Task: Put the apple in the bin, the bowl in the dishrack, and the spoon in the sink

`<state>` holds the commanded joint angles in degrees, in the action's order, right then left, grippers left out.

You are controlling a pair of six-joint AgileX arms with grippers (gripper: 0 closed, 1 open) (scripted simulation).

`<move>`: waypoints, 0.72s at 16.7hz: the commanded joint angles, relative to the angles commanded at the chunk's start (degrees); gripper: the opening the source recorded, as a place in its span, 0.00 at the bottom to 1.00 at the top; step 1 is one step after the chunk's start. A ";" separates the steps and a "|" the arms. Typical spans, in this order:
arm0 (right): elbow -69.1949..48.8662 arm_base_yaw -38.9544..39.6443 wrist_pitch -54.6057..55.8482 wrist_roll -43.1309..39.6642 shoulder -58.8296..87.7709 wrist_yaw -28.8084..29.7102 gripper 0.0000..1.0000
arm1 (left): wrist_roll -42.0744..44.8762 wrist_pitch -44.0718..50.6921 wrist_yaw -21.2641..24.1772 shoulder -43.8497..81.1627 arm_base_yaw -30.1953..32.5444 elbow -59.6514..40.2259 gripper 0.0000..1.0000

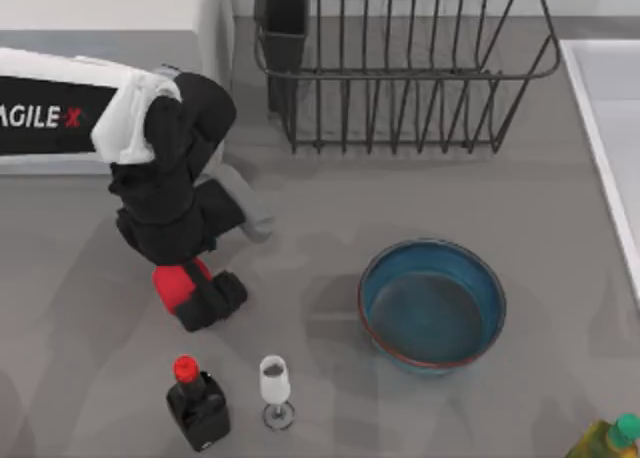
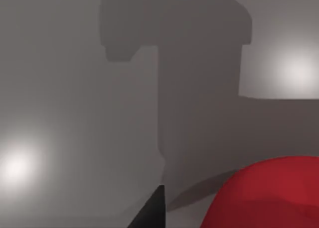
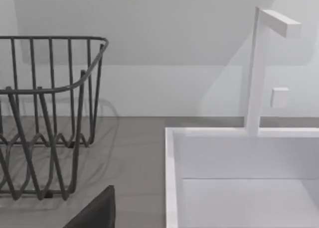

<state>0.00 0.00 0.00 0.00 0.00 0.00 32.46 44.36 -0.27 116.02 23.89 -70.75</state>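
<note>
Apple (image 1: 172,283) first: it is the small red lump right at the tip of my left gripper (image 1: 195,296), low over the table (image 1: 330,228) on the left side. From above, the black fingers sit around it and it looks pinched between them, so I think I have hold of it. In the left wrist view the apple (image 2: 269,193) is big and red, just beside one dark fingertip (image 2: 152,210).

I think it will be light, hard and smooth. It is round, so it could slip or roll out if I squeeze on one edge. The best place to hold it is across its fat middle, one finger on each side, with a soft, firm squeeze.

A black bottle (image 1: 197,403) with a red cap and a clear wine glass (image 1: 275,388) stand near the gripper, on the side away from the arm. The glass looks easy to tip and break, so I would lift straight up before I swing away.

The bowl (image 1: 432,303) is blue and wide and sits well apart from the gripper, out toward the right. It looks stiff and heavier, and its thin rim is the place to grab. The dishrack (image 1: 400,68) is beyond it at the back, and the sink (image 1: 610,128) is at the far right edge.

My right gripper (image 3: 94,210) is parked by the sink (image 3: 172,178) and the dishrack (image 3: 50,113). I cannot tell if it is spread or pressed together.
</note>
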 joint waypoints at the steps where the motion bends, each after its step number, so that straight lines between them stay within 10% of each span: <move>1: 0.00 0.00 0.00 0.00 0.00 0.00 1.00 | 0.00 0.00 0.00 0.00 0.00 0.00 0.25; 4: 0.00 0.00 0.00 0.00 0.00 0.00 1.00 | 0.00 0.00 0.00 0.00 0.00 0.00 0.02; 12: 0.00 0.00 0.00 0.00 0.00 0.00 1.00 | 0.00 0.00 0.00 0.00 0.00 0.00 0.00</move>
<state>0.00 0.00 0.00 0.00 0.00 0.00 32.46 44.36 -0.27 116.02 23.89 -70.75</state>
